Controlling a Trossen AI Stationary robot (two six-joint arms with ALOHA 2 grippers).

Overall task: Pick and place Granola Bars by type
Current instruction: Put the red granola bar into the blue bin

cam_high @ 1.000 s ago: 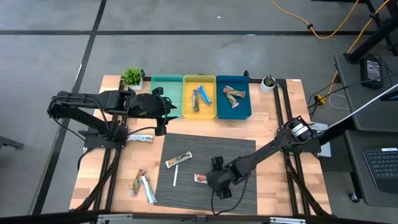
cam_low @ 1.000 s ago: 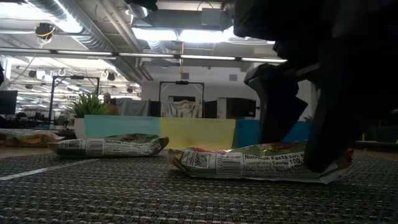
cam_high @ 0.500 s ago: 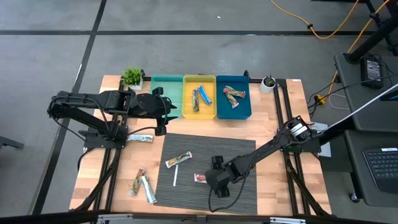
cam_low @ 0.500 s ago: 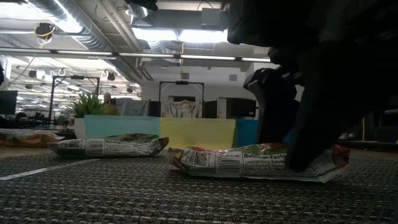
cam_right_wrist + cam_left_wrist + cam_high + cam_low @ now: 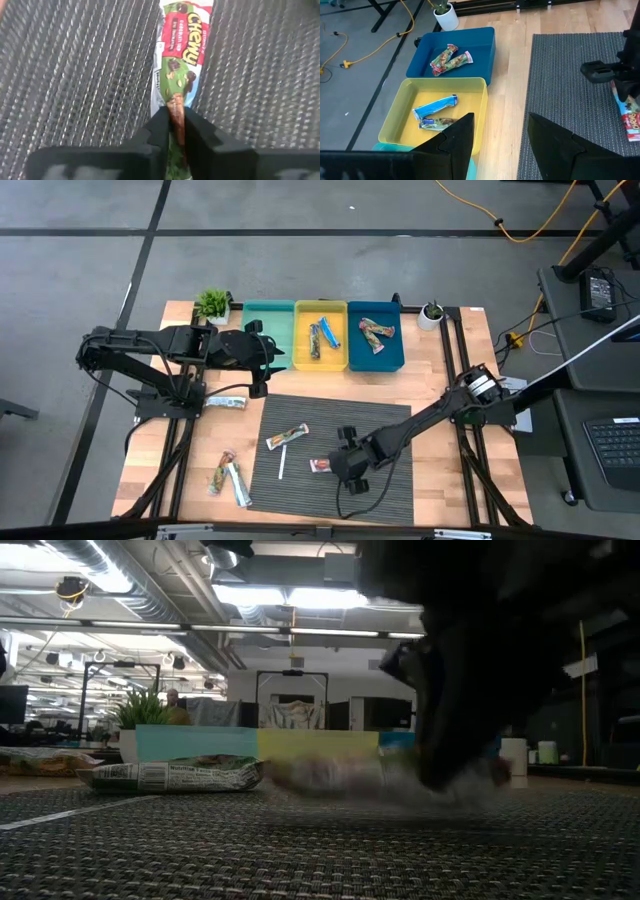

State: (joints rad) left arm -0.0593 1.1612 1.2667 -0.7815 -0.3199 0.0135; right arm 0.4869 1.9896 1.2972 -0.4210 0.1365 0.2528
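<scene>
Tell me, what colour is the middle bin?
Yellow. The middle bin shows best in the high view.

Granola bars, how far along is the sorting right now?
Done: two bars lie in the yellow bin and two in the blue bin; the teal bin looks empty. In hand: the right end effector is pinched on a red-green bar on the mat. Left: four bars still out. The left end effector waits open by the bins.

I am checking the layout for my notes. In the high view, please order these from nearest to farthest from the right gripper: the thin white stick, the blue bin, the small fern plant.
From the right gripper, at the mat's front:
1. Thin white stick, just to its left on the mat.
2. Blue bin, at the table's back.
3. Small fern plant, back-left corner.
</scene>
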